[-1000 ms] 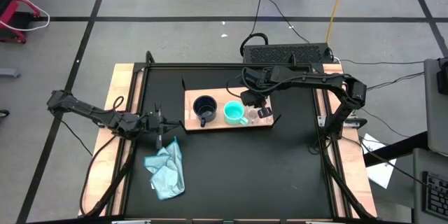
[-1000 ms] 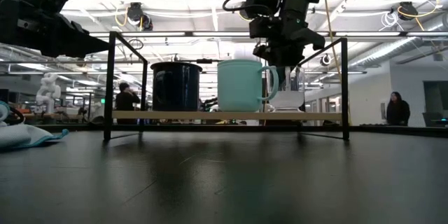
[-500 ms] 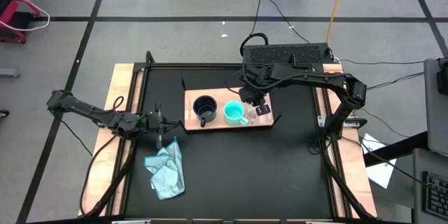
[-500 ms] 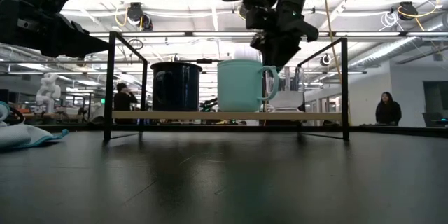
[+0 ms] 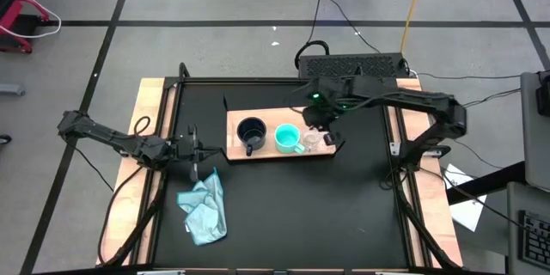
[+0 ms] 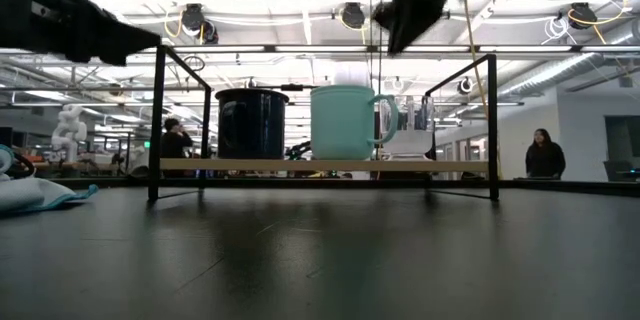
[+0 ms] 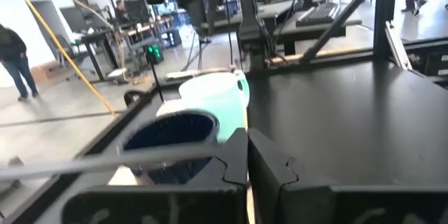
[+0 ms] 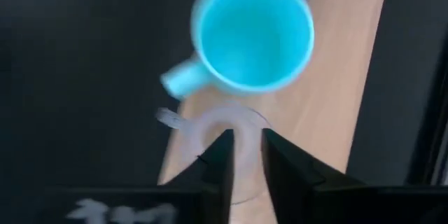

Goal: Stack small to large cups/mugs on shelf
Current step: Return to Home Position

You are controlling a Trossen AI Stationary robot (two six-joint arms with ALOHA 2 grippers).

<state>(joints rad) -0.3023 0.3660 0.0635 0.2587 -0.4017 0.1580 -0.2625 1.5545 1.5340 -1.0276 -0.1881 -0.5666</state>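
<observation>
Three vessels stand upright in a row on the wooden shelf (image 5: 268, 151) (image 6: 300, 165). The navy mug (image 5: 250, 133) (image 6: 250, 123) is leftmost, the turquoise mug (image 5: 287, 138) (image 6: 348, 122) (image 8: 253, 33) is in the middle, and the clear glass cup (image 5: 315, 140) (image 6: 415, 138) (image 8: 225, 131) is rightmost. My right gripper (image 5: 323, 117) (image 6: 418, 0) (image 8: 246, 147) hovers well above the glass cup, pointing down. Its fingers are open by a narrow gap and hold nothing. My left gripper (image 5: 194, 150) (image 7: 248, 157) waits shut near the table's left side, level, facing the mugs.
A crumpled light blue cloth (image 5: 204, 206) (image 6: 30, 192) lies on the black tabletop near the left gripper. Thin black brackets (image 6: 157, 120) stand at the shelf's corners. People stand in the room beyond the table.
My right gripper has risen from just above the glass cup to high over the shelf, drifting slightly toward the table's right. All three vessels have stayed put on the shelf.
</observation>
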